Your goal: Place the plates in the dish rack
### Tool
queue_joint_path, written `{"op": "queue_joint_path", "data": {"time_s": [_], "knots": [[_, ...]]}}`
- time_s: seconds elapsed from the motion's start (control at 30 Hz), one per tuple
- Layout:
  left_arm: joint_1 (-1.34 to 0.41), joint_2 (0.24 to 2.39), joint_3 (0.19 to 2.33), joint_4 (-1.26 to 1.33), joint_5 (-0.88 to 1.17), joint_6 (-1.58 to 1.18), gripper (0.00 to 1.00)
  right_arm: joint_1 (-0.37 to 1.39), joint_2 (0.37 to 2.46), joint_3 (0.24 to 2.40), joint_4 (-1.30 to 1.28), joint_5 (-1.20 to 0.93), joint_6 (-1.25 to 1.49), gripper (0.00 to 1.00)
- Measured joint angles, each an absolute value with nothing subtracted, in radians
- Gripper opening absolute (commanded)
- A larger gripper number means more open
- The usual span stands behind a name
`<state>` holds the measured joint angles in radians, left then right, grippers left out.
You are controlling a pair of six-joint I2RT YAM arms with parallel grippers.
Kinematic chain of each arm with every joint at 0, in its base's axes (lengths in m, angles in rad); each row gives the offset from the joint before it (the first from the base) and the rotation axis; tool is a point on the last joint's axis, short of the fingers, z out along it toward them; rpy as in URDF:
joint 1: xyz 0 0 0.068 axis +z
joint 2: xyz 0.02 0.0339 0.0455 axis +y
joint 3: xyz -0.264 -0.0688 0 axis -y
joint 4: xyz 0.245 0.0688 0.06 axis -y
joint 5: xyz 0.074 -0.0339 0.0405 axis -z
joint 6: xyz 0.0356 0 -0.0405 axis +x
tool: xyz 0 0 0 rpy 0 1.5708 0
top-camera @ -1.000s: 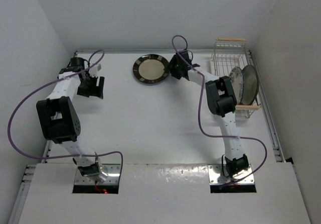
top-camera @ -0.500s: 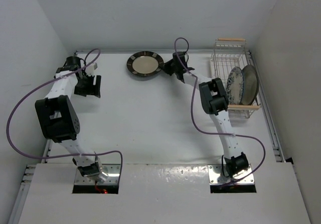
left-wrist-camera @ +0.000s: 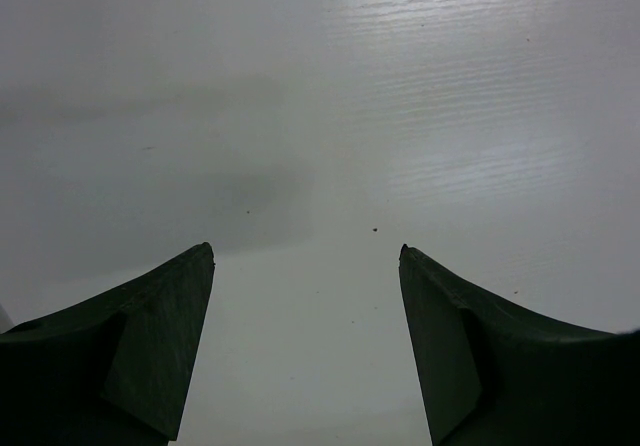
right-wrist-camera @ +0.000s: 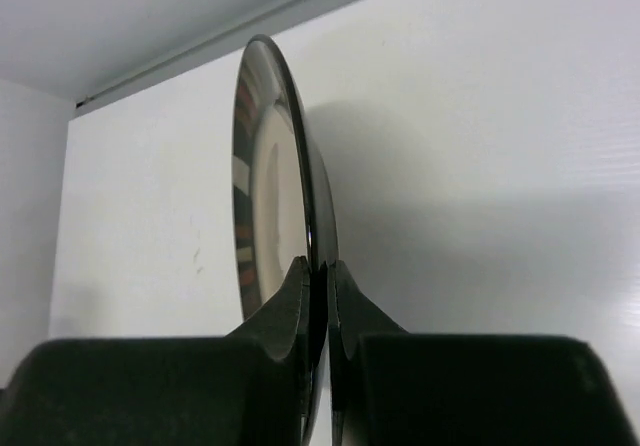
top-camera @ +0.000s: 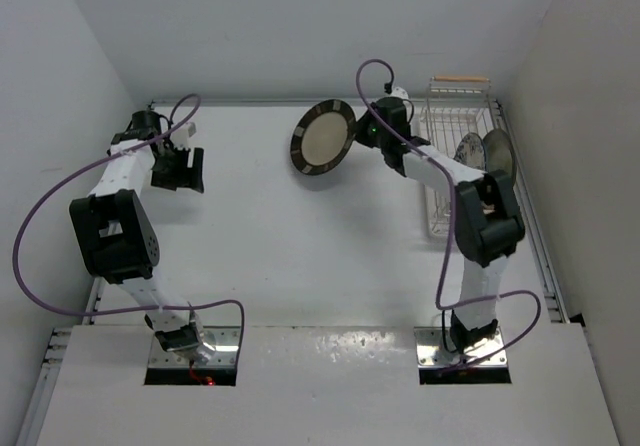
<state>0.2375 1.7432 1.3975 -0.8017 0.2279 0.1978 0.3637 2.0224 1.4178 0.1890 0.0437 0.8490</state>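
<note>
To the left, the left gripper [top-camera: 178, 170], a pair of matte black wedge-shaped fingers, hangs over the smooth white table [top-camera: 260, 246]. Its jaws are spread wide with nothing between them. Its wrist view shows only the glossy, faintly grained tabletop below. A purple cable [top-camera: 40, 216] loops out from that white-and-black arm.

Toward the middle, the round dinner plate with a dark brown rim and beige centre [top-camera: 323, 138] is off the table, tilted partway up with its face turned toward the overhead camera. The right gripper [top-camera: 372, 129] is clamped tight on the plate's right rim. In the right wrist view the two black fingers pinch the thin glazed edge. The plate rises from them as a slim, shiny, curved sliver and casts a soft shadow on the table.

At the right, by the wall, stands the rectangular white wire dish rack [top-camera: 450, 116], with a light wooden bar handle [top-camera: 460, 79] at its far end. Two plates stand upright in it side by side: the white plate with blue floral pattern [top-camera: 467, 150] and the plate with a dark grey rim [top-camera: 497, 152]. Both are partly hidden by the right arm.
</note>
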Motion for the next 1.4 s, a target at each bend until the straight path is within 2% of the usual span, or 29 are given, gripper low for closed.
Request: {"op": "queue_joint_path", "data": {"time_s": [0.3,0.7,1.03,1.4], "knots": [[0.237,1.696,1.398,-0.804,0.289,0.201,0.79,0.329,1.542,1.151,0.192,0.124,0.554,0.00],[0.204,1.654,1.398,-0.804,0.334,0.201,0.79,0.319,1.056,1.124,0.152,0.348,0.056,0.00],[0.178,1.642,1.397,-0.804,0.345,0.201,0.79,0.273,1.019,1.105,0.136,0.523,-0.266,0.00],[0.178,1.630,1.395,-0.809,0.345,0.202,0.79,0.209,1.128,1.064,0.156,0.494,-0.444,0.00]]}}
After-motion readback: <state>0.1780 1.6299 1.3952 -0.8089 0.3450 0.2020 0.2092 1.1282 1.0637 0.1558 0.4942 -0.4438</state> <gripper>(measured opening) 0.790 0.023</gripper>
